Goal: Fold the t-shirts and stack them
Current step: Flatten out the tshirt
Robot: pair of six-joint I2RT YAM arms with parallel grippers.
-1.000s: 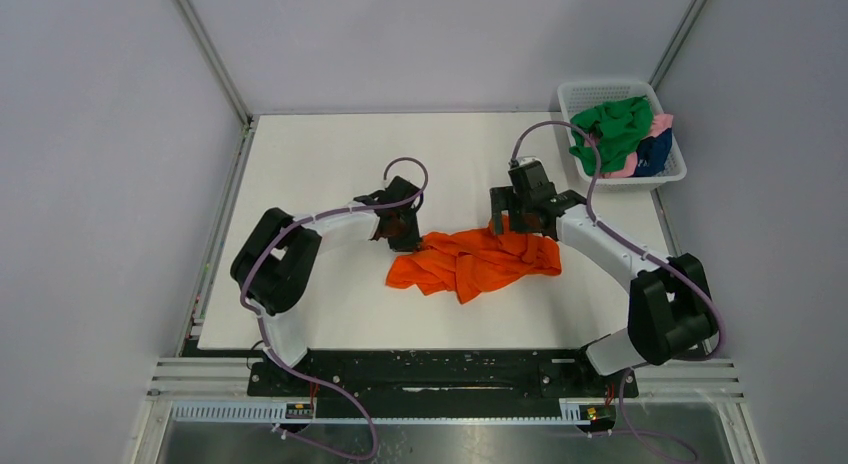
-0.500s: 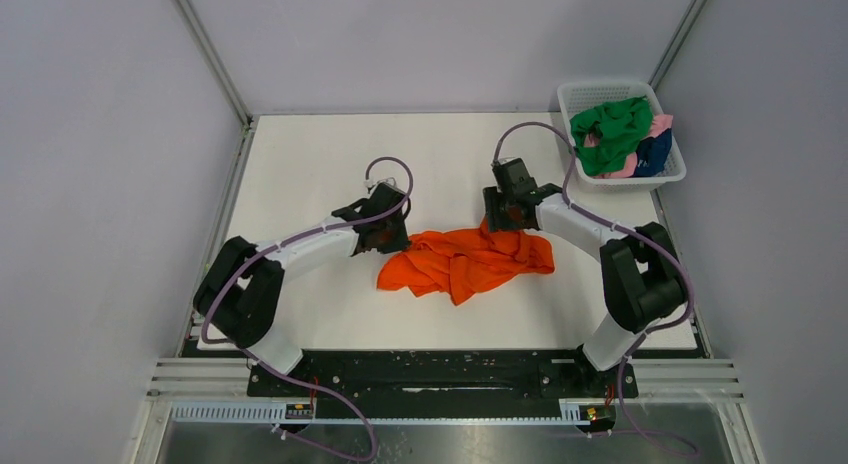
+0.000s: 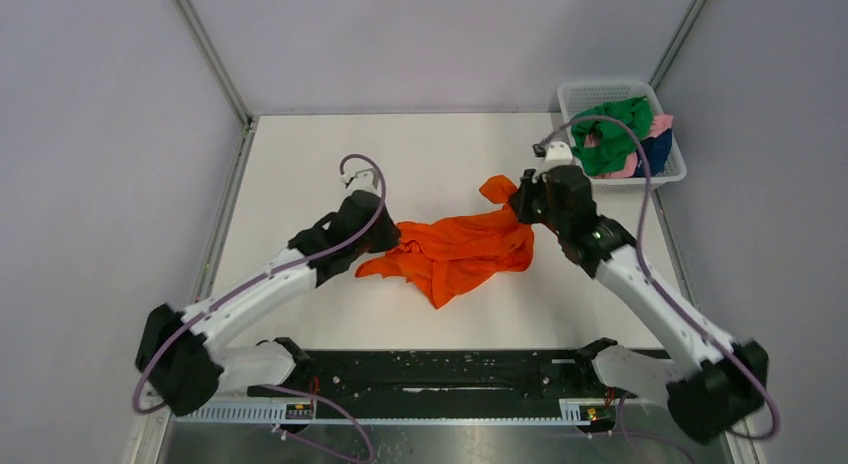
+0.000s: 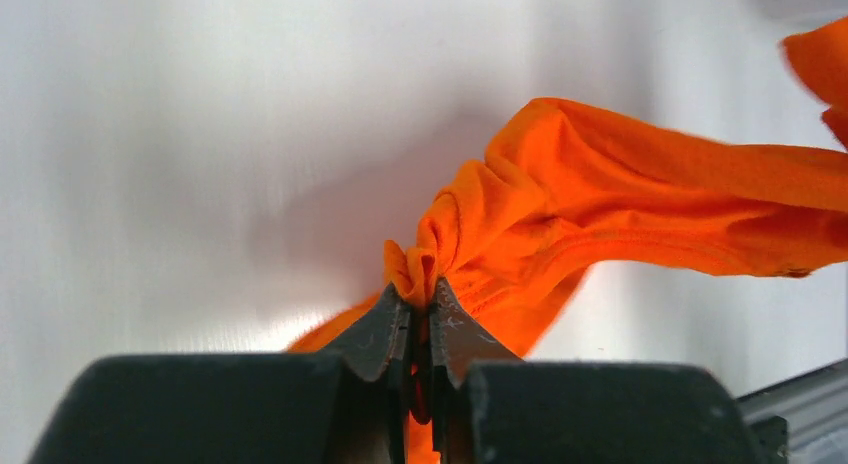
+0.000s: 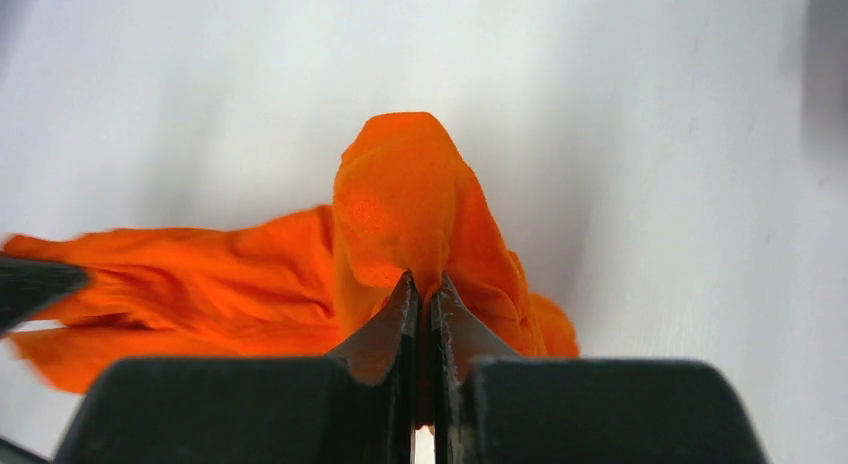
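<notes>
Currently the orange shirt (image 3: 455, 252) lies at the centre of the top view, bunched and strung between both pincers. Its long axis runs left to right across the frame, rising slightly toward the right. Its lower folds appear to trail on the white table (image 3: 300, 164); I cannot tell how much hangs clear.

The left gripper (image 4: 420, 296) is clenched on a puckered edge at the shirt's left end. The right gripper (image 5: 423, 286) is clenched on a fold at the right end, with a loose flap standing above its jaws. The cloth lies inward from each pincer, so neither arm is nearer. In my judgement the coming move turns on drawing the two ends apart along that axis to spread the shirt flat.

The material is a soft matte knit, deeply creased, holding no shape of its own.

A green shirt (image 3: 610, 134), pink shirt (image 3: 626, 169) and navy shirt (image 3: 655, 152) are heaped in the white mesh basket (image 3: 600, 87) at the upper right of the frame, well apart.
</notes>
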